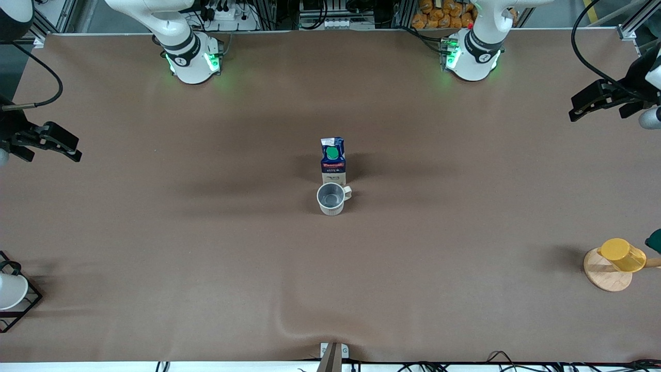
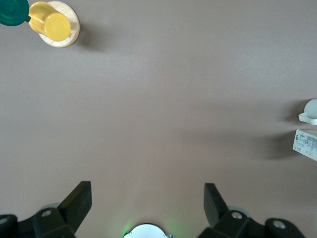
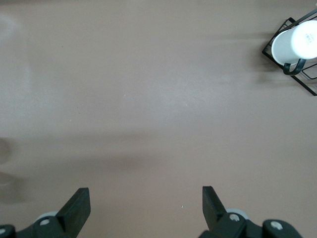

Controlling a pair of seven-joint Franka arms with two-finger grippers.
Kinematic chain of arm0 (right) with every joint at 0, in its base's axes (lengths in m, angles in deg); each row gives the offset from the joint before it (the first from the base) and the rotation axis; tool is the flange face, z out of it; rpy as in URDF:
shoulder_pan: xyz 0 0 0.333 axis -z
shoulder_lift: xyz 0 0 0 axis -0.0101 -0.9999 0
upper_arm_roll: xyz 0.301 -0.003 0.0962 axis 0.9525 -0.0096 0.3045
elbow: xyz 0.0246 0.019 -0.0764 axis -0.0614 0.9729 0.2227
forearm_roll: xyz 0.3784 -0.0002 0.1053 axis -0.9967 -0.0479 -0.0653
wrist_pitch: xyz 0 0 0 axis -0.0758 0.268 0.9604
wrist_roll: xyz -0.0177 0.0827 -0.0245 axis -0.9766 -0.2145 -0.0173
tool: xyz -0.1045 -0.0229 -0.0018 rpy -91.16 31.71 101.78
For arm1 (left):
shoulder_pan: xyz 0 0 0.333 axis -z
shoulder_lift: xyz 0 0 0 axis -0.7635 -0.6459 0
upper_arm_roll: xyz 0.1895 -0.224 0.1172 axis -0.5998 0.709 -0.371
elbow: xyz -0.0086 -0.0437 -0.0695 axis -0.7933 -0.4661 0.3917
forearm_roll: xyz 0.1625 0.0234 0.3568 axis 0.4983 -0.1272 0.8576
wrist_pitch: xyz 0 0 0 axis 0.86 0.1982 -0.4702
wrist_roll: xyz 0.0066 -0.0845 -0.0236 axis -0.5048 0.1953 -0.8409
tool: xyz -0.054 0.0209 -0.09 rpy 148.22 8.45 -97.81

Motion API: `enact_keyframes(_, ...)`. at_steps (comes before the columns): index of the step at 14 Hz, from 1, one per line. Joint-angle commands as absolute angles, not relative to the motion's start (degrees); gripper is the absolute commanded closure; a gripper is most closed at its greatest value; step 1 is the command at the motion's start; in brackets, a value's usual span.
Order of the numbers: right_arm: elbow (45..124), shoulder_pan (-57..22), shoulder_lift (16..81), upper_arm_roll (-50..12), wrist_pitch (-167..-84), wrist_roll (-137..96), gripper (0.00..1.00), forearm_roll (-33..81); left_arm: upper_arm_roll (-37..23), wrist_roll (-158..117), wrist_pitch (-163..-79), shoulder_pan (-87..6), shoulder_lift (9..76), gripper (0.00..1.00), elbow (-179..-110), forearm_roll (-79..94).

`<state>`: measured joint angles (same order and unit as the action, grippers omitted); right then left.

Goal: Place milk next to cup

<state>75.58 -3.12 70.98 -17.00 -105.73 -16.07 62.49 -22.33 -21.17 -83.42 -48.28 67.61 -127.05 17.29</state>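
Observation:
The milk (image 1: 333,160), a dark-blue carton with a green cap, stands upright at the middle of the table. The cup (image 1: 331,199), a cream-white mug with a grey inside, stands right beside it, nearer to the front camera, with its handle toward the left arm's end. Both show at the edge of the left wrist view: the cup (image 2: 310,112) and the milk (image 2: 305,144). My left gripper (image 1: 574,109) is open and empty at the left arm's end of the table, also shown in its wrist view (image 2: 147,198). My right gripper (image 1: 77,149) is open and empty at the right arm's end (image 3: 146,201).
A yellow cup (image 1: 622,254) hangs on a wooden mug stand near the left arm's end, beside a dark-green thing (image 1: 655,241). A white cup (image 1: 10,290) in a black wire rack (image 1: 23,310) stands at the right arm's end. Brown cloth (image 1: 206,232) covers the table.

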Motion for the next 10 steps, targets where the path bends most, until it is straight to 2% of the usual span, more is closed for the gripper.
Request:
enact_keyframes(1, 75.29, -2.42, 70.86, -16.60, -105.28, -16.01, 0.00, 61.36, -22.14, -21.84, -85.85, -48.71, 69.19, 0.00, -130.67, 16.42)
enact_keyframes(10, 75.29, -2.34, 70.42, -16.69, -105.28, -16.10, 0.00, 61.36, -22.14, -21.84, -86.04, -47.92, 68.22, 0.00, -129.45, 17.21)
